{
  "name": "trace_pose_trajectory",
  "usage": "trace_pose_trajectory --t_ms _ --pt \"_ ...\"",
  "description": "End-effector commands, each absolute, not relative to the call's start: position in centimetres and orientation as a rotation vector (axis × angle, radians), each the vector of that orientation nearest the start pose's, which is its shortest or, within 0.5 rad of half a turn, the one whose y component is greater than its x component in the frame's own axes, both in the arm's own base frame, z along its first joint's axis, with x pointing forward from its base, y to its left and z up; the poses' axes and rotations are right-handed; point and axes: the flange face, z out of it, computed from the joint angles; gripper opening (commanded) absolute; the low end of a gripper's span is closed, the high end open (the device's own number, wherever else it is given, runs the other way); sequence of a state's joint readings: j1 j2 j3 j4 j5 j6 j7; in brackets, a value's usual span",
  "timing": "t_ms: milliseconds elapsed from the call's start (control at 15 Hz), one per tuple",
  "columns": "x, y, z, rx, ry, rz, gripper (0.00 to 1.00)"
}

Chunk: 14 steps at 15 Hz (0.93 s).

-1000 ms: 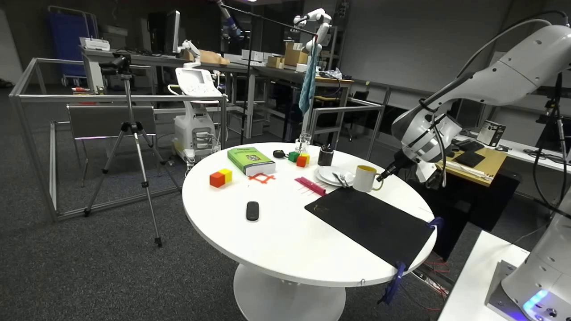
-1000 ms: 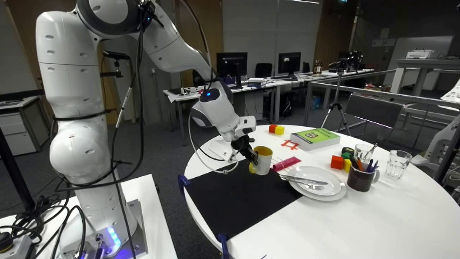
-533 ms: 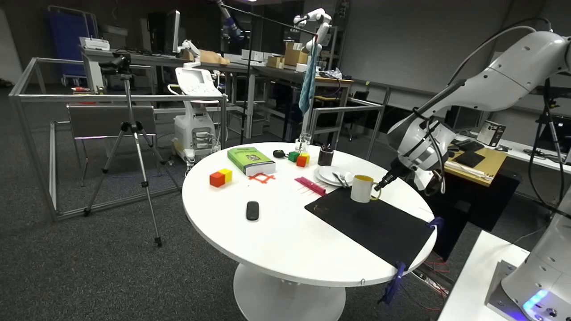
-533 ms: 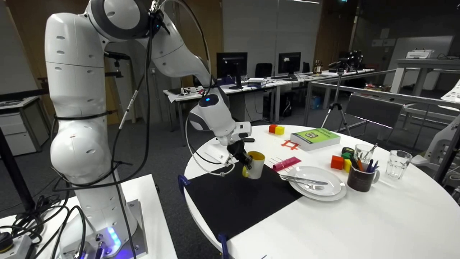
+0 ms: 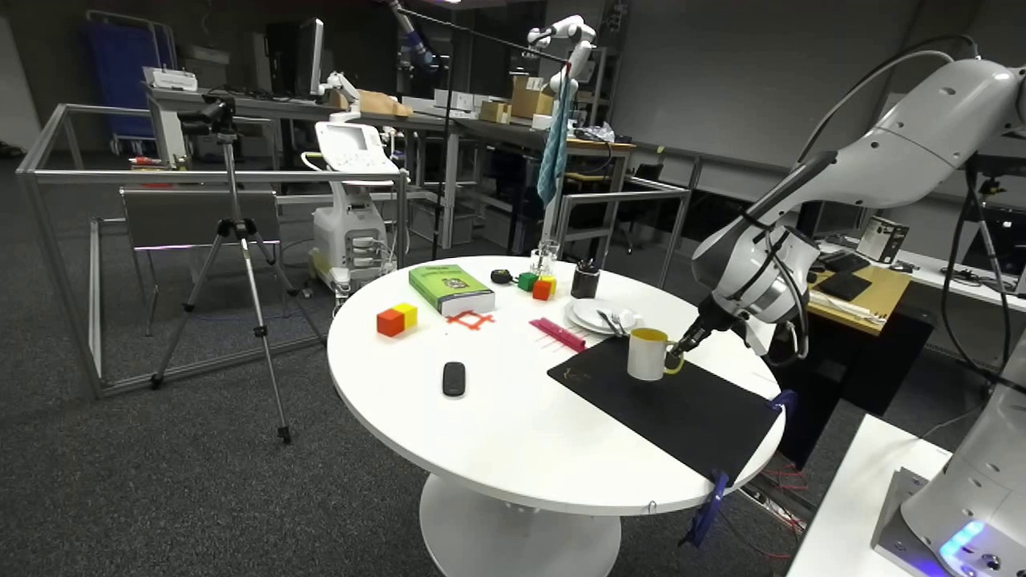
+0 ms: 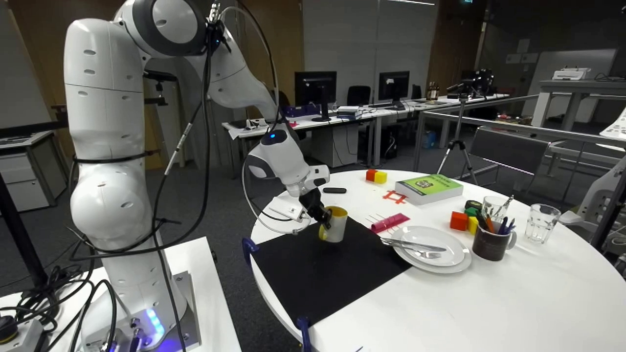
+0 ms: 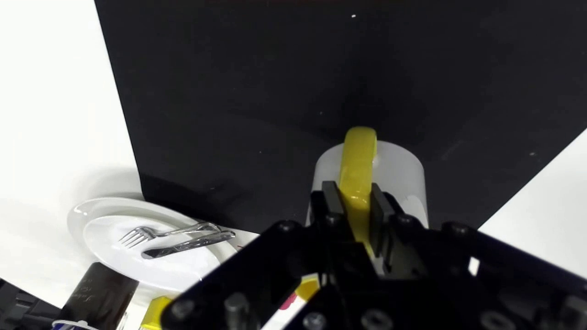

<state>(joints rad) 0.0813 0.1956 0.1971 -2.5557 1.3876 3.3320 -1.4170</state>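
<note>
1. Gripper point(image 7: 355, 201) grasping the yellow handle point(image 7: 360, 149) of a white mug point(image 5: 644, 359), one finger on each side.
2. Mug roughly upright over the black mat point(image 6: 337, 274), toward the pink strip point(image 5: 559, 335); can't tell whether its base touches down.
3. Mat at the rim of a round white table point(image 6: 518, 303), blue clamps point(image 5: 707, 513) at that rim.
4. Just beside the mat: stacked plates point(image 6: 428, 234), fork point(image 7: 149, 233) and knife point(image 7: 188, 245) lying across them.
5. Beyond: pen cup point(image 6: 490, 244), cubes point(image 6: 458, 221), glasses point(image 6: 542, 225), green book point(image 6: 430, 188).
6. Off the table, well apart: tripod point(image 5: 239, 228), dark monitors point(image 6: 315, 90).
</note>
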Motion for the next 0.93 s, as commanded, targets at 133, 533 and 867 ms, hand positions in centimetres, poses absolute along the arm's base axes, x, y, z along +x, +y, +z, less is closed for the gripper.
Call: trace_pose_trajectory --t_ms 133,533,867 --pt "40.9 3.0 23.4 -3.146 -0.590 -0.750 0.04" --pt "39.4 2.7 21.8 -3.150 -0.687 -0.719 0.04" --pt "38.5 2.0 21.5 -3.177 -0.690 -0.732 0.04"
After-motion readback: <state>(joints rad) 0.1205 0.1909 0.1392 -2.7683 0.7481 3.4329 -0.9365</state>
